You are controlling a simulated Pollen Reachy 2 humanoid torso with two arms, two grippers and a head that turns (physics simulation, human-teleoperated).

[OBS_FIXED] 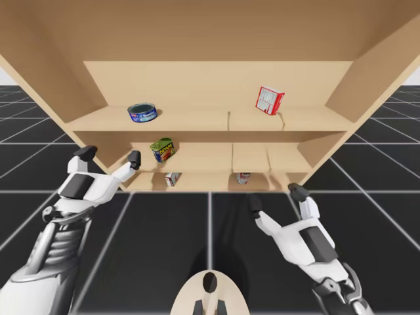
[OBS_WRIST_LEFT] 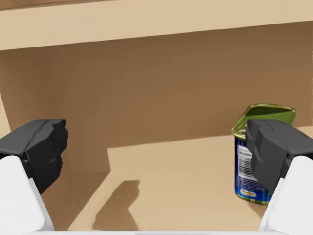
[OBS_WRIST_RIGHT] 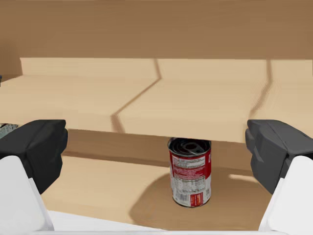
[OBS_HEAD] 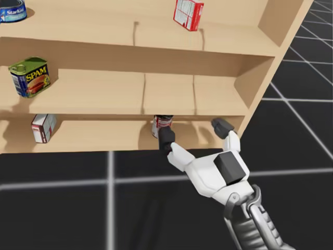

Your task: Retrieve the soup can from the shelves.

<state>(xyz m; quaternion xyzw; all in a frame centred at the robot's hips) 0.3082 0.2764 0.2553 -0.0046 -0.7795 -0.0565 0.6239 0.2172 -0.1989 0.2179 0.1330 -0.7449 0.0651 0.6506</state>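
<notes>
Above a black gridded floor [OBS_FIXED: 164,249], the soup can [OBS_WRIST_RIGHT: 190,171] stands on the lowest shelf [OBS_WRIST_RIGHT: 98,188] before my spread right gripper [OBS_WRIST_RIGHT: 157,144].

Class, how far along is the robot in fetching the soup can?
Done: the right gripper faces the bottom shelf, the soup can upright ahead of it. In hand: nothing; its jaws stand open, clear of the can. Left: reach in, close on the can, draw it out.

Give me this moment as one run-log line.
stage: pre-grasp | right tool: open, soup can ahead on lowest shelf, untouched | left tool: open, beside green-topped can
</notes>
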